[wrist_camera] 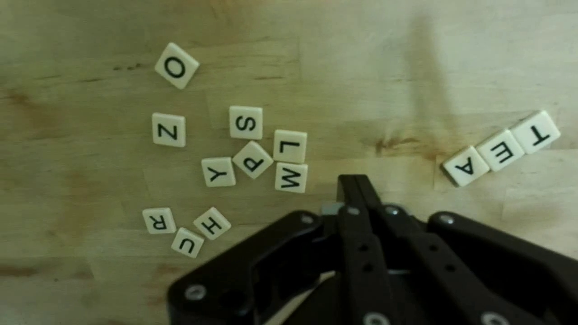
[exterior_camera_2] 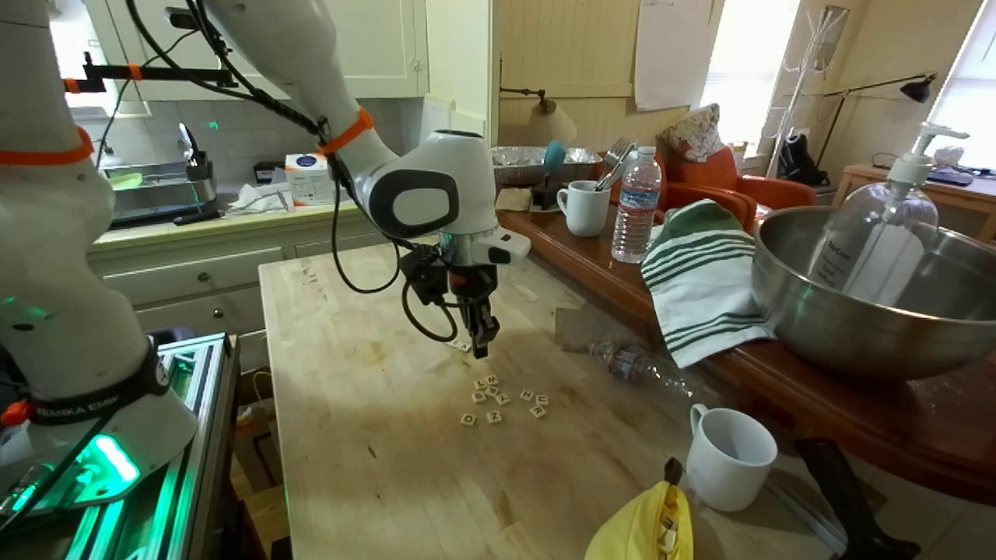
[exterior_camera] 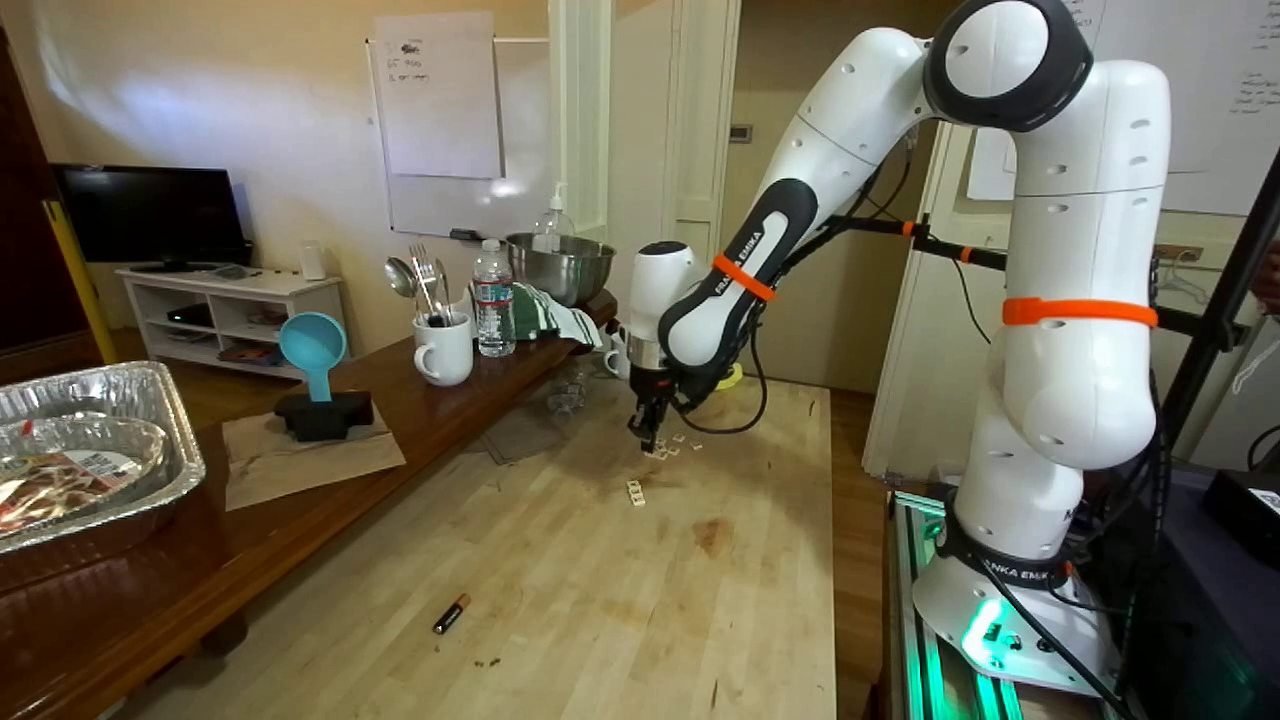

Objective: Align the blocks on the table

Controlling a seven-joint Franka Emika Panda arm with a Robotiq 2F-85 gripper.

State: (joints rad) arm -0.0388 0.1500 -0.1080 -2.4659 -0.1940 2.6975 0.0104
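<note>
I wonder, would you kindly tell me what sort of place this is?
Likely a home kitchen, judging by the cupboard and drawers, with an armchair beyond, all in an exterior view.

Reads FRANKA EMIKA along forearm [exterior_camera: 800,180], partly again on base [exterior_camera_2: 156,424]. Shows T, E, A in row on blocks [wrist_camera: 501,150]; across others, O, S, L, P, Y, R, U, H, Z or N, W or M. Bears unreadably small handwriting on paper sheet [exterior_camera: 440,120].

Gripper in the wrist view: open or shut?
Shut: the gripper has its two fingers flush together, no gap visible at the tips.
</note>
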